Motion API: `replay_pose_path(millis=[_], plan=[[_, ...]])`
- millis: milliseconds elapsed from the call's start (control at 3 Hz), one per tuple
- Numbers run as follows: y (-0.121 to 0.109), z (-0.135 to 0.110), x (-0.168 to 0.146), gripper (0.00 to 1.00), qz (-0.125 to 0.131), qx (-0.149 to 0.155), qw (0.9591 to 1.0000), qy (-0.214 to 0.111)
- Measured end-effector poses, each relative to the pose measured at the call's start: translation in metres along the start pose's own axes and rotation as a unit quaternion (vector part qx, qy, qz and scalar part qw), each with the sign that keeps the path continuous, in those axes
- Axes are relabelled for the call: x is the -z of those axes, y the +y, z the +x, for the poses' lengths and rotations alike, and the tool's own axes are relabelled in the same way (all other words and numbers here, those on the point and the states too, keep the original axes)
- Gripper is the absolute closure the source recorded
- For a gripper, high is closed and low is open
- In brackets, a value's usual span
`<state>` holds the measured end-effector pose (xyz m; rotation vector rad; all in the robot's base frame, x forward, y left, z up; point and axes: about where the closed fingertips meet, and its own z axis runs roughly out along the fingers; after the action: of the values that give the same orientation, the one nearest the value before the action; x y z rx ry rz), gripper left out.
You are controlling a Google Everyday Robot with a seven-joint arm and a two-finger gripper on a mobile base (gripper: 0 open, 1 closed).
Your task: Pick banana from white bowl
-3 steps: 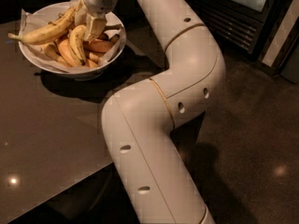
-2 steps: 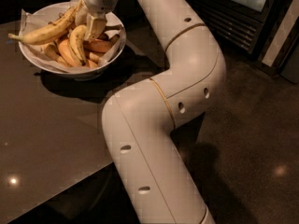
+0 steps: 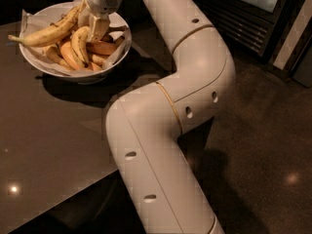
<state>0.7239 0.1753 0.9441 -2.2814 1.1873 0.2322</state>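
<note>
The white bowl (image 3: 34, 62), lined with crinkled white paper, stands on the dark table at the upper left. Several bananas lie in it. The strongly curved yellow banana (image 3: 78, 44) lies near the bowl's middle, its upper end under the gripper. My gripper (image 3: 93, 26) reaches down into the bowl from above, right at that upper end. A longer, nearly straight banana (image 3: 46, 32) lies across the bowl's left side. Shorter orange-toned bananas (image 3: 100, 48) lie below and to the right of the gripper.
The dark table (image 3: 44, 140) runs from the bowl toward the lower left. My white arm (image 3: 170, 111) bends over the table's right edge. A dark cabinet with glass fronts (image 3: 253, 13) stands at the back right, on a dark floor (image 3: 263, 169).
</note>
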Motion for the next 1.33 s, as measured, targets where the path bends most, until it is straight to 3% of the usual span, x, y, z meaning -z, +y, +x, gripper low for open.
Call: replay_pose_path(millis=[333,667,1333], plan=[[-0.007,-0.020,0.009,1.00,0.007,0.011,0.9998,0.012],[-0.007,-0.021,0.010,1.00,0.007,0.012,0.9998,0.013],[-0.023,-0.036,0.024,1.00,0.039,0.024,0.9988,0.020]])
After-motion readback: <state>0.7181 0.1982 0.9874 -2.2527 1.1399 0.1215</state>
